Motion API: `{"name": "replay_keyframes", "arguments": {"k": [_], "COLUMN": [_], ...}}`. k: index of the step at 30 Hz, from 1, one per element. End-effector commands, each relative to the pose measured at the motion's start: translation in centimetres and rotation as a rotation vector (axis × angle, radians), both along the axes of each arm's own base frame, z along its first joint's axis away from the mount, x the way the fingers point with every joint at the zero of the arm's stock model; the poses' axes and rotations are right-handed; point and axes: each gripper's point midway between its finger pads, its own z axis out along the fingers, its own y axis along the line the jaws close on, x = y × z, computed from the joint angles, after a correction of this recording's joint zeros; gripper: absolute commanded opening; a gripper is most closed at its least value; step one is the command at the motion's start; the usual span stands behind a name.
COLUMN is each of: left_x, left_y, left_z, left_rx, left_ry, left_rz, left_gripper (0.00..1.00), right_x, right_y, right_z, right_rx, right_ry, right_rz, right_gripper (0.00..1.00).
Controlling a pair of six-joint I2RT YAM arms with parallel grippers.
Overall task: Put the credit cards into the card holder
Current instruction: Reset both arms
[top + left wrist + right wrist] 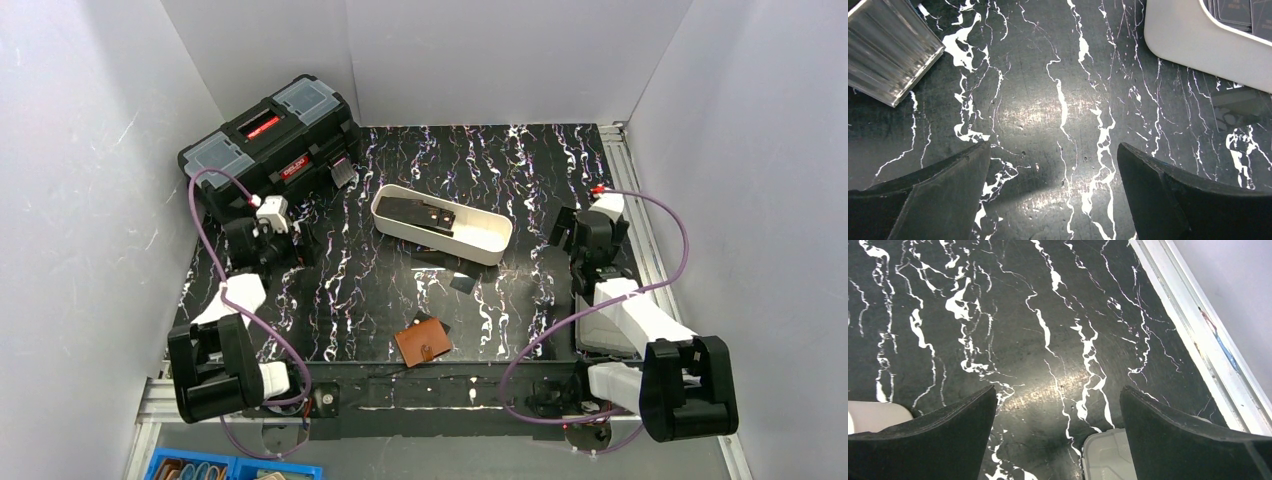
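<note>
Several credit cards [428,213]: lying flat inside white tray [487,243]; two more lying loose on marbled table [350,290] just in front of tray. Card holder [422,343]: lying near front edge, between arms, well apart from tray. Left gripper [1053,150]: hovering over bare table beside tray, jaws spread wide, gripping nothing. Right gripper [1058,392]: hovering near right rail, likewise spread, empty. Toolbox [270,145]: sitting far left, behind left gripper.

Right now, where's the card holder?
In the top view, the card holder lies roughly central near the front edge of the table, on the near side of the white tray.
</note>
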Motion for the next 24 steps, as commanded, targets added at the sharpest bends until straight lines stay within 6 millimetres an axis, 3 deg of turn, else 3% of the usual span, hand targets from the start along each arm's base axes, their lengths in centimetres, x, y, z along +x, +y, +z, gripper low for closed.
{"name": "replay_keyframes", "arguments": {"k": [1,7,13,16,20,24], "left_x": [2.7,3.5,3.6,3.6,3.8,3.7], "left_y": [0.0,0.6,0.6,0.6,0.4,0.4], "left_z": [2.1,-1.3,-1.4,-1.4,-1.7,-1.7], "left_rx": [0.018,0.017,-0.007,-0.003,0.015,0.029], "left_ry": [-0.259,-0.195,-0.181,-0.181,-0.161,-0.173], "left_rz": [-0.017,0.006,0.030,0.033,0.033,0.040], "left_gripper": [0.98,0.98,0.98,0.98,0.98,0.98], "right_x": [2.1,3.6,5.3,6.0,5.2,4.4], "right_y": [-0.8,-1.7,-3.9,-4.2,-3.9,-2.7], "right_z": [3.1,4.3,5.2,4.6,2.2,4.4], "right_rx": [0.010,0.002,0.020,0.036,0.112,0.125], "right_ry": [-0.232,-0.309,-0.365,-0.379,-0.434,-0.455], "right_rz": [-0.004,0.019,-0.005,-0.010,-0.037,0.034], "right_gripper": [0.98,0.98,0.98,0.98,0.98,0.98]}}
